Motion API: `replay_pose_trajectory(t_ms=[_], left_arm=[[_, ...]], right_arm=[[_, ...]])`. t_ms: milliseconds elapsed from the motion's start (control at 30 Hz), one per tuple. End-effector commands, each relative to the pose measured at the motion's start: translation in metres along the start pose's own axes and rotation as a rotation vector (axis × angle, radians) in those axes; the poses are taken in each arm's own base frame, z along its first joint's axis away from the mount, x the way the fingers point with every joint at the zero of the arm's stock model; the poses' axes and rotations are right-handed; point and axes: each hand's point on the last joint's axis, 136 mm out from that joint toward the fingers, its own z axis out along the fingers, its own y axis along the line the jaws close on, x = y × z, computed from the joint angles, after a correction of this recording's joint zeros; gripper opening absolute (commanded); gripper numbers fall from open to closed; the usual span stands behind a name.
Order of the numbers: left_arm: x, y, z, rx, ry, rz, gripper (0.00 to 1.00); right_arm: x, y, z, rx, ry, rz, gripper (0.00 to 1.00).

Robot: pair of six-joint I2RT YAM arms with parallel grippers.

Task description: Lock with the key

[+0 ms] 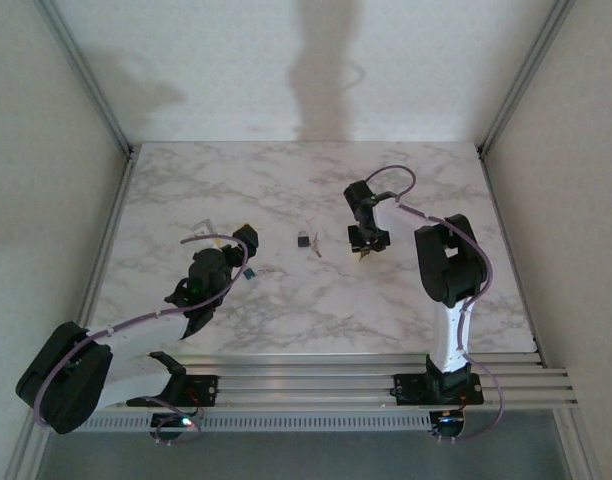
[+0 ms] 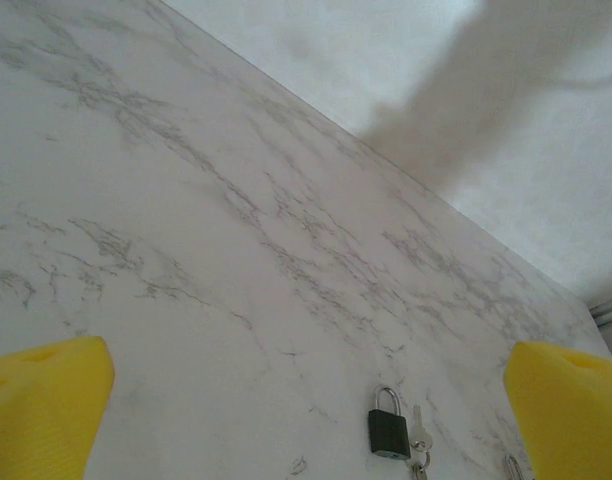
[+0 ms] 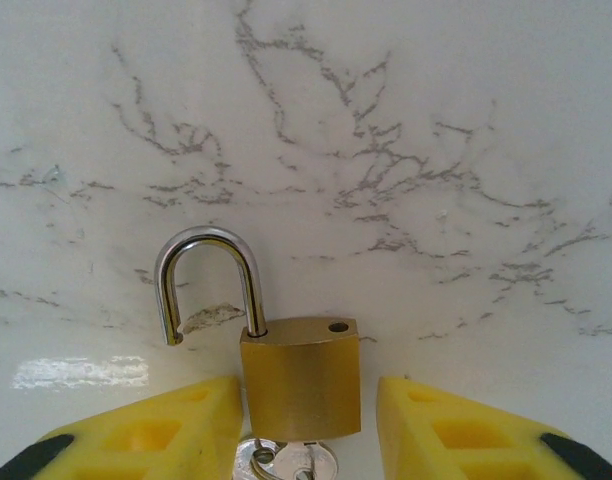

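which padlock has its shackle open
The brass padlock at the right gripper: one end of its shackle is out of the body. The black padlock looks closed.

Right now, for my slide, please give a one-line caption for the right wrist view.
Brass padlock, shackle open, key in its base, between the right gripper's yellow fingers over the marble table.
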Motion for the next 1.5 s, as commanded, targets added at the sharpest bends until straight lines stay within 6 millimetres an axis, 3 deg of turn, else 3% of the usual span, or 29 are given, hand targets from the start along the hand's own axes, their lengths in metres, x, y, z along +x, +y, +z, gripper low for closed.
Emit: replay_pose_trajectory(t_ms=[0, 333, 933, 1467], left_arm=[[-0.006, -0.008, 0.001, 0.010, -0.009, -0.001, 1.00], [-0.007, -0.010, 0.000, 0.016, -0.008, -0.004, 1.00], [-0.005, -0.009, 0.001, 0.015, -0.006, -0.004, 1.00], [-0.003, -0.011, 0.001, 0.026, 0.004, -0.005, 0.99]], right_arm=[[0.000, -0.013, 0.019, 0.066, 0.026, -0.005, 0.39], [0.003, -0.010, 0.029, 0.055, 0.047, -0.014, 0.32], [0.017, 0.005, 0.015, -0.063, 0.029, 0.021, 0.17], [0.029, 0.021, -0.001, -0.123, -0.002, 0.002, 0.13]])
